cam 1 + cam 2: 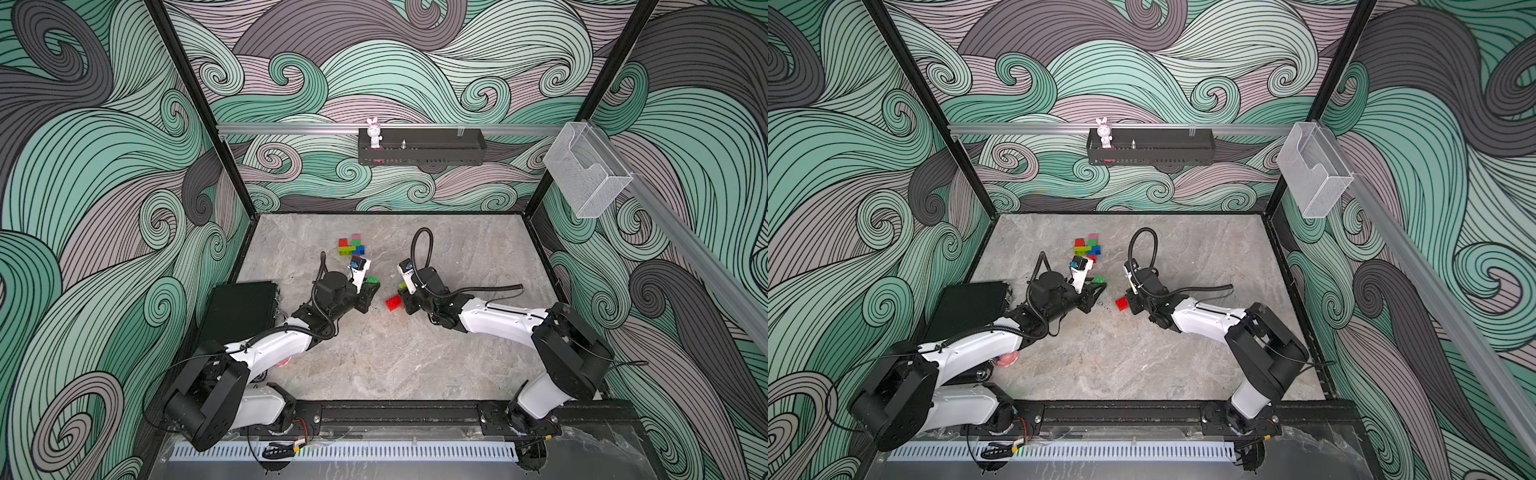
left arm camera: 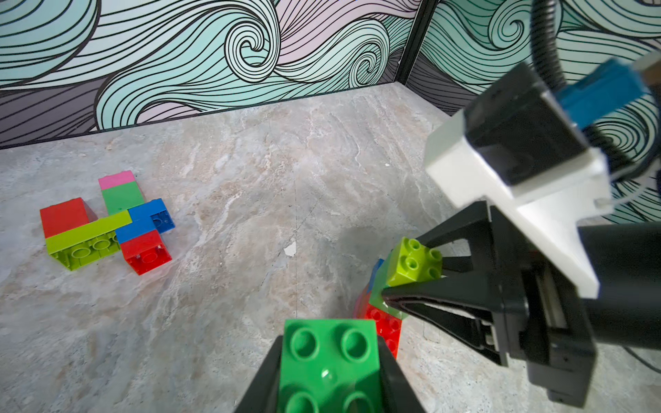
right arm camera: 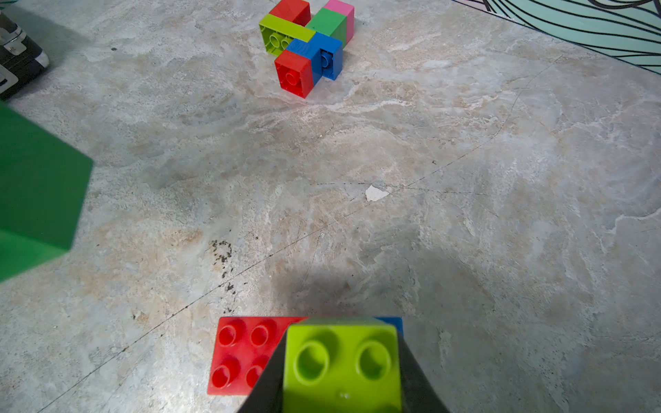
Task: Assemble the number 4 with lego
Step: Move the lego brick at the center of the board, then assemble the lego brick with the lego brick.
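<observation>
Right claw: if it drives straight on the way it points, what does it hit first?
Probably the bare table, short of the joined brick cluster; the right claw, shut on the lime brick, slants down. Height unclear.

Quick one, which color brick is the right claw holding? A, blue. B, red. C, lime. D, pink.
C: the right claw is closed on a lime brick, while the red brick is joined to the same held piece, up off the table.
</observation>
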Controlling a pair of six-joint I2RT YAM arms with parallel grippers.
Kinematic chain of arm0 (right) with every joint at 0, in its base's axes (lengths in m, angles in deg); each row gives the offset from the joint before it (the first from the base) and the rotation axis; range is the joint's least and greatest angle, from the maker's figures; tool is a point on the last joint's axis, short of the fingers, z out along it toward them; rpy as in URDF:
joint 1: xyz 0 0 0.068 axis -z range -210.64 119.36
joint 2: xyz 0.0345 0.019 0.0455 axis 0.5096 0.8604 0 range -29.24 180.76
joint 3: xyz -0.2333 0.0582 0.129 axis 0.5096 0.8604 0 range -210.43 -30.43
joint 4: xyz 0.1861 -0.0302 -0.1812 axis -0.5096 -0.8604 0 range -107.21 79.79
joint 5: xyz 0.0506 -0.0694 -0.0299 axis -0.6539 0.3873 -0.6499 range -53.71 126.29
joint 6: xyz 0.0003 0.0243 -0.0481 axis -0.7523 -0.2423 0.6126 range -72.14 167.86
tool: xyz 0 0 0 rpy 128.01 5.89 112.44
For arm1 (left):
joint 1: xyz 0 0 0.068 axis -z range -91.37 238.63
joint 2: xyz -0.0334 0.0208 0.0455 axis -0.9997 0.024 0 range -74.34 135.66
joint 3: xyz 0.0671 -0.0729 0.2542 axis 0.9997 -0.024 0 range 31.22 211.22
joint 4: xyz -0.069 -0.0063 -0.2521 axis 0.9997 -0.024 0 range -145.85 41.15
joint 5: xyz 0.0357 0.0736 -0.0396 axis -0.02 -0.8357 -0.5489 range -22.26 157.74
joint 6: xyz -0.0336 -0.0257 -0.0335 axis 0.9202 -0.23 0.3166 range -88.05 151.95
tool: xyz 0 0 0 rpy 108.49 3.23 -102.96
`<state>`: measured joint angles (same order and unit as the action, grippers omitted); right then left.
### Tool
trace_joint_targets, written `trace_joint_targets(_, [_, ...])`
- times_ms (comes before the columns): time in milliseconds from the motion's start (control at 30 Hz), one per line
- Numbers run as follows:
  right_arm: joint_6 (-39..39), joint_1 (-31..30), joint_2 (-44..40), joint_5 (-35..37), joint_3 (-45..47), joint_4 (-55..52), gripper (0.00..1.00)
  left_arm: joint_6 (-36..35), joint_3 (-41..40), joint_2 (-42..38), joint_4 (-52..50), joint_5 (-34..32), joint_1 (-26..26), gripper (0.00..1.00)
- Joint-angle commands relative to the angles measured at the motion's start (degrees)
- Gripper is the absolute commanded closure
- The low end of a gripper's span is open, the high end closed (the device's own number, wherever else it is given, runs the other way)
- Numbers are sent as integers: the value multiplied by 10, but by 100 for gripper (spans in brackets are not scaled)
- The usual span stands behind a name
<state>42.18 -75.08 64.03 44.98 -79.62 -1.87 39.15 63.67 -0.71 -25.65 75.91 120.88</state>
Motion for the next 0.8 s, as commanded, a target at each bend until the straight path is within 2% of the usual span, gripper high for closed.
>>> trace_joint_targets(0, [-14,-1,32,-8,11,-88,100,-37,10,-2,2,63,-2,100])
trace_joint_targets(100, [-14,-1,37,-6,17,-89,100,-95,15,10,0,122,-1,100])
trace_joint_targets(367, [-30,-2,47,-9,31,-109,100,-150,39,64,5,148,0,100])
trace_joint_targets(500, [-30,-2,46,-7,36,-115,100,-162,28,96,59,152,0,100])
trace_joint_targets(600, [-28,-2,47,-9,35,-119,100,-189,51,124,34,174,2,100])
trace_joint_targets(767, [-25,-1,50,-13,35,-118,100,-229,72,159,25,151,16,100])
